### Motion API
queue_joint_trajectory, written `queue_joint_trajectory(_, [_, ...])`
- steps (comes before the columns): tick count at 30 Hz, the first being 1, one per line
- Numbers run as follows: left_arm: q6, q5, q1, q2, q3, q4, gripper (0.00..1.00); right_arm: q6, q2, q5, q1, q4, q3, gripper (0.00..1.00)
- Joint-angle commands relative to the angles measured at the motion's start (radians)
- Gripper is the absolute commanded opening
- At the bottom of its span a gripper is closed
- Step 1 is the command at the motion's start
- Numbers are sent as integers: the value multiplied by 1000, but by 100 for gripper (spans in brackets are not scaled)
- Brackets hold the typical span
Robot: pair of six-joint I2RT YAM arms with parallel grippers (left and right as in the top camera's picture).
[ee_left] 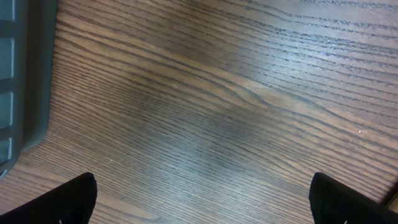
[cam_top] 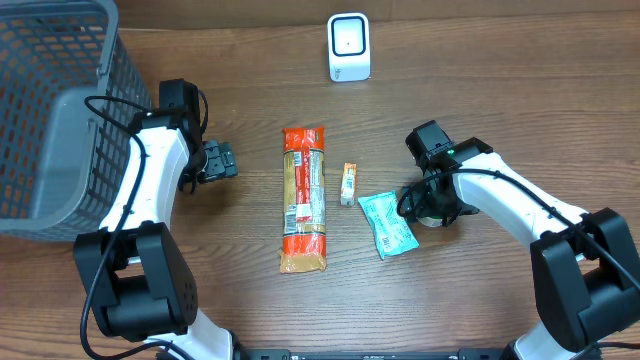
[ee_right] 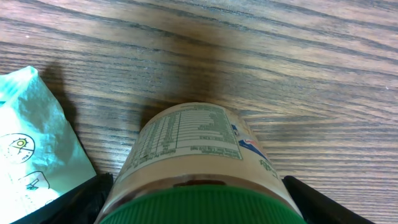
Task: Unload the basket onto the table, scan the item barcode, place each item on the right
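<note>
Straddling the green-lidded jar (ee_right: 198,146), the right gripper (ee_right: 198,190) stands wide; whether it clamps cannot be told. The jar sits beside the teal packet (ee_right: 31,149), long axis running away from the wrist. The left gripper (cam_top: 218,160) gapes, well apart.

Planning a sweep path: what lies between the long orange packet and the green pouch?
One small box lies there, nearer the pouch than the packet; the overhead view shows it.
</note>
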Motion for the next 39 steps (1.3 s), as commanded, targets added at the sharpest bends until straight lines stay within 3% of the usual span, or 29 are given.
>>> queue_joint_trajectory(1, [18, -10, 0, -21, 4, 2, 100, 3, -1, 9, 2, 1, -8, 87])
queue_joint_trajectory(6, [18, -10, 0, -21, 4, 2, 100, 3, -1, 9, 2, 1, -8, 72])
queue_joint_trajectory(10, [18, -10, 0, -21, 4, 2, 100, -1, -1, 10, 2, 5, -8, 51])
queue_joint_trajectory(19, [18, -10, 0, -21, 4, 2, 100, 0, -5, 9, 2, -30, 23, 24])
queue_joint_trajectory(29, [18, -10, 0, -21, 4, 2, 100, 2, -169, -19, 2, -100, 100, 24])
queue_joint_trajectory(39, [18, -10, 0, -21, 4, 2, 100, 35, -192, -86, 2, -383, 395, 22])
